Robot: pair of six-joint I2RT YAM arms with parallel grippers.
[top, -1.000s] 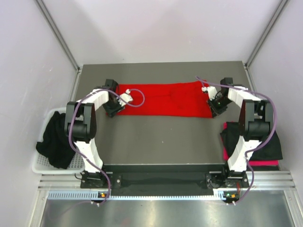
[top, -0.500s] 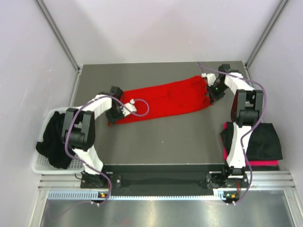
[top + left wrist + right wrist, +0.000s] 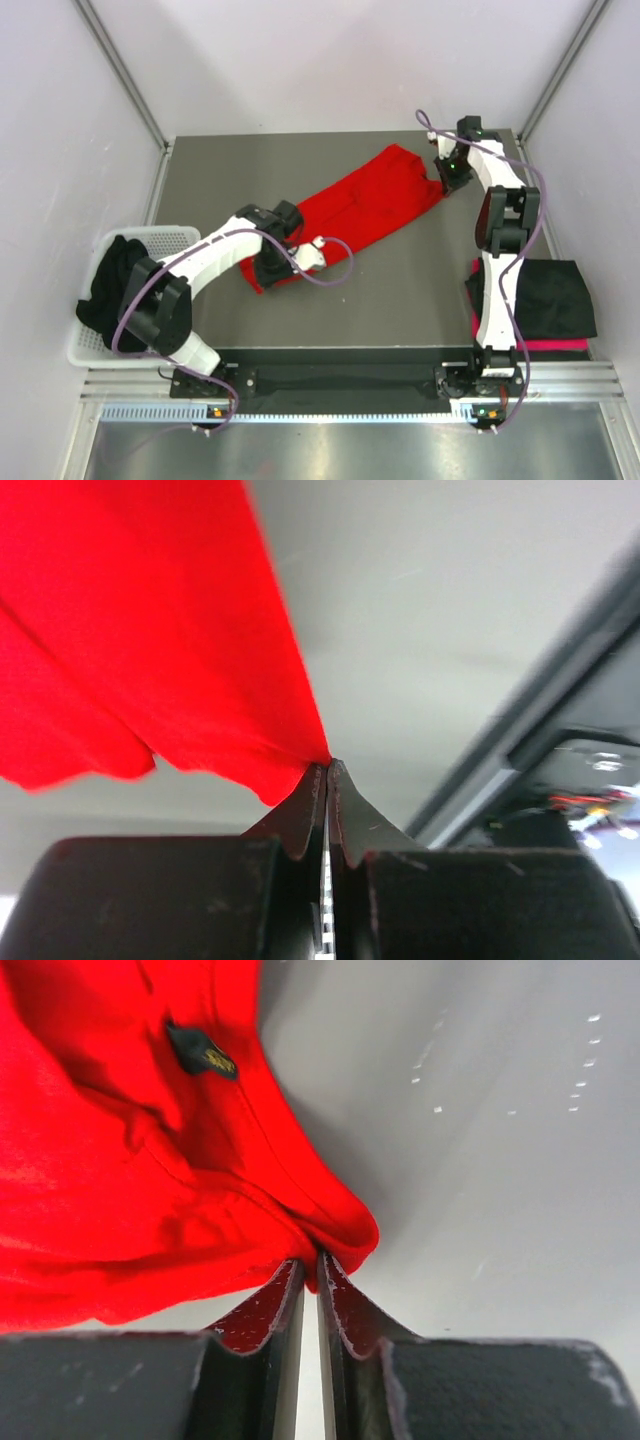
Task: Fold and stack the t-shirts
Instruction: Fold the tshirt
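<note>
Overhead view of a dark grey desk (image 3: 400, 290) with two robot arms reaching over it. A red shirt (image 3: 365, 205), already narrowed to a long band, lies slantwise across the desk, from the far right corner down toward the near left of centre. Each arm has one end of it.

In the left wrist view, the left fingers (image 3: 300, 825) are pressed fully together on a thin corner of red cloth, which fans out away from them above the desk. In the right wrist view, the right fingers (image 3: 272, 1310) are almost closed, pinching a rolled hem of the shirt. A small dark label (image 3: 203, 1055) shows on the cloth just beyond.

Left of the desk, a white basket (image 3: 85, 350) holds crumpled black shirts (image 3: 115, 290). On the near right, a folded black shirt (image 3: 555, 295) rests on a pink-red shirt (image 3: 545, 346), well apart from the red one.

The step appears to be squaring up the red band for its next fold. To do it well, both pinches should be firm and the two ends should travel together, so the band is taut but not stretched and no slack bunches in the middle. The cloth should be laid flat and straight on bare desk before either pair of fingers lets go, since a skewed band would give a crooked fold.
</note>
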